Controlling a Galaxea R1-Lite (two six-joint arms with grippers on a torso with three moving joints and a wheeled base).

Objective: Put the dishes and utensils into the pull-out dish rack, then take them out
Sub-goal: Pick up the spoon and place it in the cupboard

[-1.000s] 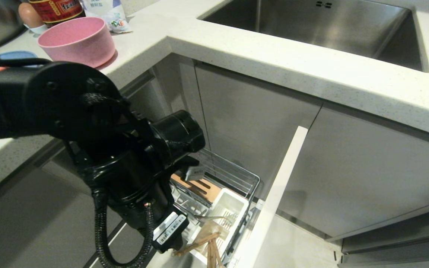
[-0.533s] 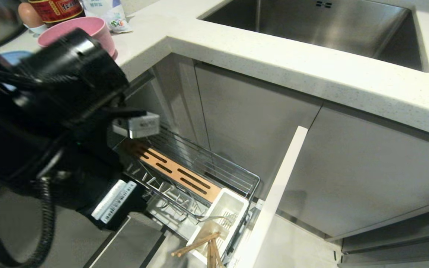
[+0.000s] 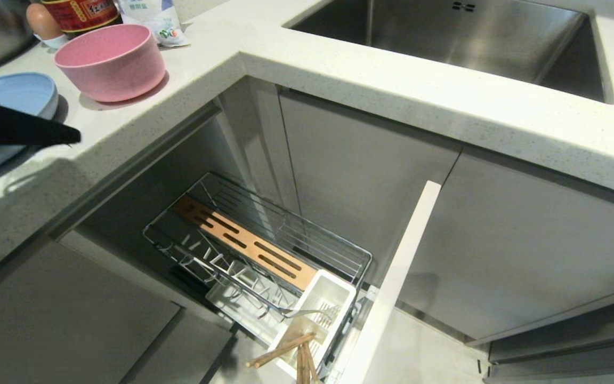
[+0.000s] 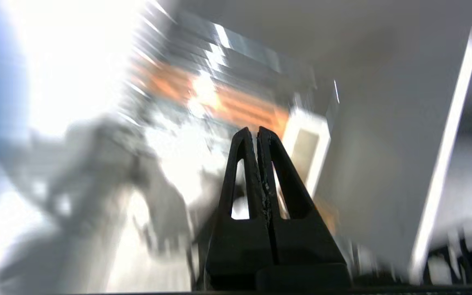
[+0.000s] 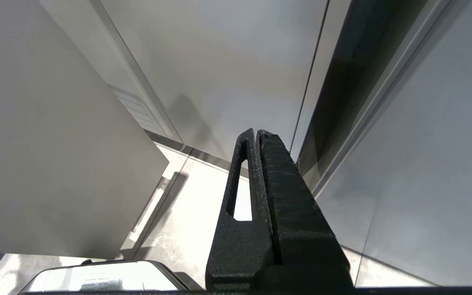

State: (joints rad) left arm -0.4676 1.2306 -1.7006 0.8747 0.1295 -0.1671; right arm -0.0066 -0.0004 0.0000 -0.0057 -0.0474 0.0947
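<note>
over the counter edge, left gripper closed, empty

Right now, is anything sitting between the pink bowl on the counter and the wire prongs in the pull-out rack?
Nothing visible blocks it. The pink bowl stands on the countertop, and the pull-out dish rack below is open, its prongs bare.

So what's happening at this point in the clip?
Nothing is held. The left gripper, shut and empty, hangs at the view's left edge over the blue plate. The pink bowl sits on the counter. The pull-out rack is open; chopsticks and a fork stand in its white caddy. The right gripper is parked, shut.
</note>
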